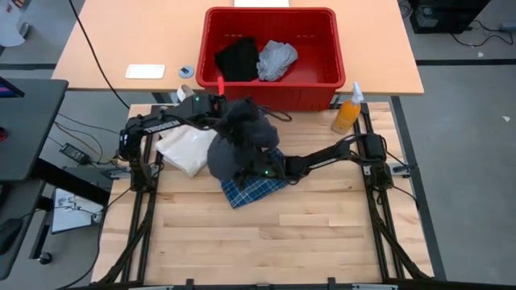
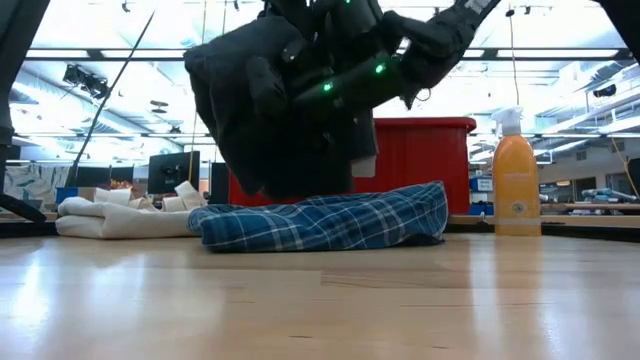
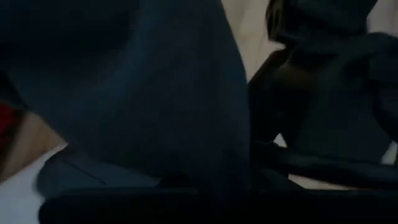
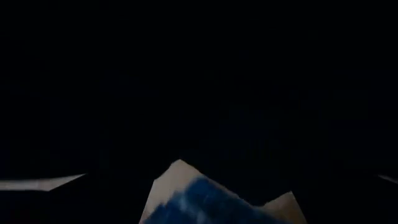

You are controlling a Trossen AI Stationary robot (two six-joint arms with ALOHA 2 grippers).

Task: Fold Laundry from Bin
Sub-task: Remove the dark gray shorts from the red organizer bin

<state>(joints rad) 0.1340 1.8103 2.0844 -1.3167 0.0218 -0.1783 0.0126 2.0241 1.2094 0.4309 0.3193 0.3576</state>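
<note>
A dark charcoal-grey piece (image 1: 235, 143) of the laundry hangs bunched above the table's middle, and in the low view the same piece (image 2: 265, 110) is clear of the wood. My left gripper (image 1: 228, 109) is at its top, buried in the cloth. My right gripper (image 1: 256, 171) reaches in from the right, low against the hanging piece, fingers spread. The blue-and-white plaid shirt (image 1: 258, 192) lies folded flat on the table beneath. The red bin (image 1: 270, 12) stands behind, with a black piece (image 1: 236, 60) and a light grey piece (image 1: 276, 58) inside. My left gripper holds the charcoal piece by its bunched top (image 1: 234, 113), coming from the table's left and slanting down. The cloth hides the fingers. The piece hangs slack below them, lifted clear (image 2: 290, 185) of the plaid shirt. My right gripper is pushed against the lower part of the hanging charcoal piece (image 1: 246, 165) from the table's right, nearly level. The cloth drapes over its fingers and darkens its wrist view (image 4: 199, 74). Whether cloth lies between the fingers I cannot tell.
A cream-white tote bag (image 1: 185, 149) lies left of the hanging piece. An orange spray bottle (image 1: 348, 113) stands at the table's far right, beside the bin. The near half of the wooden table (image 1: 266, 250) is bare.
</note>
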